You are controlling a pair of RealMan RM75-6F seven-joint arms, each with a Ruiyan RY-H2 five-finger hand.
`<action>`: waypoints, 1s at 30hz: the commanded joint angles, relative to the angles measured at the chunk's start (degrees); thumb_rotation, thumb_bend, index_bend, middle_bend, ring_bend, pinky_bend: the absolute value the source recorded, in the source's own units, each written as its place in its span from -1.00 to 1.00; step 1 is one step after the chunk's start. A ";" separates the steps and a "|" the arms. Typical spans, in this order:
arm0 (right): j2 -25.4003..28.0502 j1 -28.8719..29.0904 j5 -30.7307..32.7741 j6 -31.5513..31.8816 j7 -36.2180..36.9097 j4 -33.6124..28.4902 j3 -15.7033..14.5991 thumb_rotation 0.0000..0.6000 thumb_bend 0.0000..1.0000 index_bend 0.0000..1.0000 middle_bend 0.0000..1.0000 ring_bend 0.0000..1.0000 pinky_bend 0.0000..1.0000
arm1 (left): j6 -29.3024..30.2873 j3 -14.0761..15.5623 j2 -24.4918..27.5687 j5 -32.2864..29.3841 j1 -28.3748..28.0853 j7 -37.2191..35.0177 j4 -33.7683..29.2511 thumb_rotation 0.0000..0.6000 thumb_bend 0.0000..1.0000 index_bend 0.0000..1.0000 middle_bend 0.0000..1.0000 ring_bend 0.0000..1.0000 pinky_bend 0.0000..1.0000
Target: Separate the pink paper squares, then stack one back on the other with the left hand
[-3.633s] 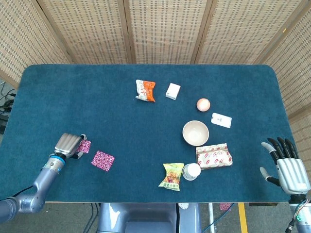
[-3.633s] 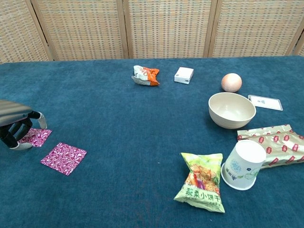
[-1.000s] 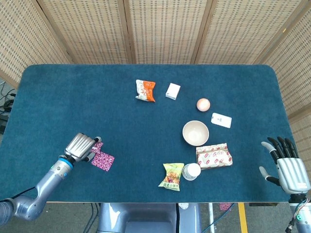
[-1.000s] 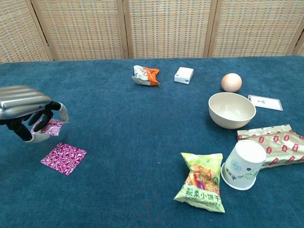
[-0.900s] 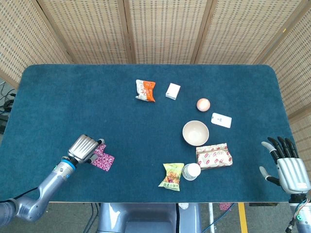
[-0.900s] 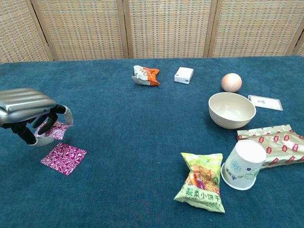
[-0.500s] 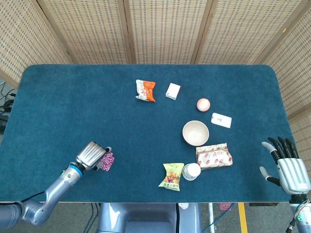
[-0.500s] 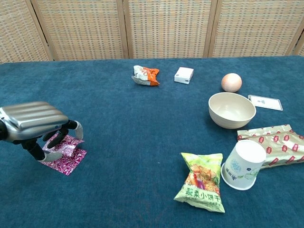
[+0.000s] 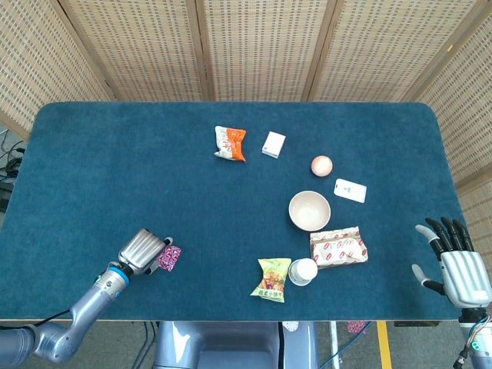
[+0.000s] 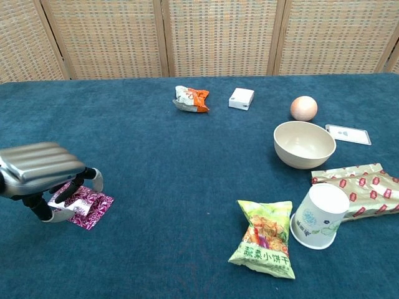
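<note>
A blue cloth table (image 9: 115,161) is backed by wicker screens (image 9: 261,46). At lower left, 1 pink square (image 10: 64,195) is pinched in the left hand (image 10: 38,173) over the other square (image 10: 93,210). Bowl (image 9: 309,210), cup (image 10: 320,216) and snack bags (image 10: 264,239) lie right. The right hand (image 9: 460,269) is spread, empty.

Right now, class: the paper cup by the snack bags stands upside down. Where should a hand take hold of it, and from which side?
Grip the paper cup around its side wall, coming down from above. It stands upside down on its open mouth, so the wall is the part offered. The green snack bag sits close on its left and the red packet behind it, which would probably crowd a sideways approach.
</note>
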 commanded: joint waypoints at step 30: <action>0.54 0.25 0.06 -0.21 0.08 -0.07 0.31 1.00 -0.33 -0.65 -0.72 -0.99 -1.00 | 3.96 -0.76 0.76 2.29 1.66 -3.72 -0.87 0.78 -0.50 -0.62 0.26 0.16 0.08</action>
